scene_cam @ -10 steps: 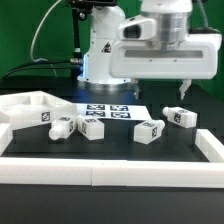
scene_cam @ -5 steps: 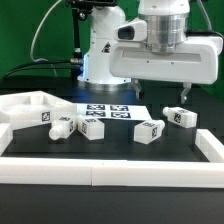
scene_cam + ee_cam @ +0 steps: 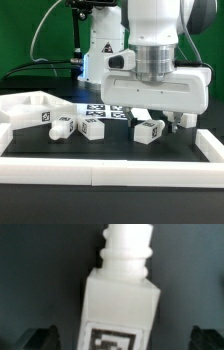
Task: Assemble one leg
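Several white legs with black-and-white tags lie on the black table in the exterior view: two side by side (image 3: 62, 127) (image 3: 93, 128), one in the middle (image 3: 150, 131), and one at the exterior view's right (image 3: 186, 119), partly hidden by the arm. My gripper (image 3: 171, 119) hangs low over the right-hand legs, its fingers showing below the wide white hand. In the wrist view a leg (image 3: 122, 291) with its round peg end fills the picture. It lies between my two dark fingertips (image 3: 45, 336), which stand apart on either side. The gripper (image 3: 125, 339) is open and holds nothing.
A large white tray-like panel (image 3: 25, 106) lies at the exterior view's left. The marker board (image 3: 104, 110) lies behind the legs. A raised white rim (image 3: 110, 163) borders the table's front and right side. The robot base (image 3: 100, 50) stands at the back.
The arm has come down and moved toward the exterior view's left, from high above the right-hand leg to just over the legs. The legs have not moved.
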Robot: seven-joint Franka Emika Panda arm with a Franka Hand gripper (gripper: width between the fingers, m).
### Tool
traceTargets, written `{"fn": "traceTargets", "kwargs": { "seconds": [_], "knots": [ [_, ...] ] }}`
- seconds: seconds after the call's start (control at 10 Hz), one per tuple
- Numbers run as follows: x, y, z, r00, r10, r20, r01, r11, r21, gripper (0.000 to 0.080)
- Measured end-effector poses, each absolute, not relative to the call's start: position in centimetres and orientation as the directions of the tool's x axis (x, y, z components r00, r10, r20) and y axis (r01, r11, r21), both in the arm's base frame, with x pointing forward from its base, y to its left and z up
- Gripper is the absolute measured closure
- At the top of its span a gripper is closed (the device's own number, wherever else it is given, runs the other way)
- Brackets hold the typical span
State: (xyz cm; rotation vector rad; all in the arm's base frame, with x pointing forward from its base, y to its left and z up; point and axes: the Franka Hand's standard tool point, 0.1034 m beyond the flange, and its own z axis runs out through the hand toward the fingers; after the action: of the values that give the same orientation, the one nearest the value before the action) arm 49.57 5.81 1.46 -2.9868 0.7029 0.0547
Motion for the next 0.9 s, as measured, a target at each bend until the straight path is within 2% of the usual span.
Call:
{"fn": "traceTargets", "kwargs": {
  "seconds": [0.2,0.3,0.4,0.7,0.8,0.9],
  "knots": [
    [49.6,5.8,1.4,0.895,-0.443,-0.051,-0.445,-0.893,-0.062,0.0408],
    [49.6,5.8,1.4,0.895,-0.442,-0.051,-0.445,-0.893,-0.063,0.0408],
    [49.3,5.7,1.5,0.899,-0.435,-0.054,-0.438,-0.897,-0.063,0.0517],
    [42.6,5.9,4.2,0.907,-0.417,-0.063,-0.42,-0.906,-0.057,0.0517],
    [41.6,6.1,4.8,0.912,-0.407,-0.049,-0.409,-0.911,-0.058,0.0517],
    [41.8,6.1,4.7,0.914,-0.402,-0.05,-0.404,-0.913,-0.058,0.0517]
  ]
}}
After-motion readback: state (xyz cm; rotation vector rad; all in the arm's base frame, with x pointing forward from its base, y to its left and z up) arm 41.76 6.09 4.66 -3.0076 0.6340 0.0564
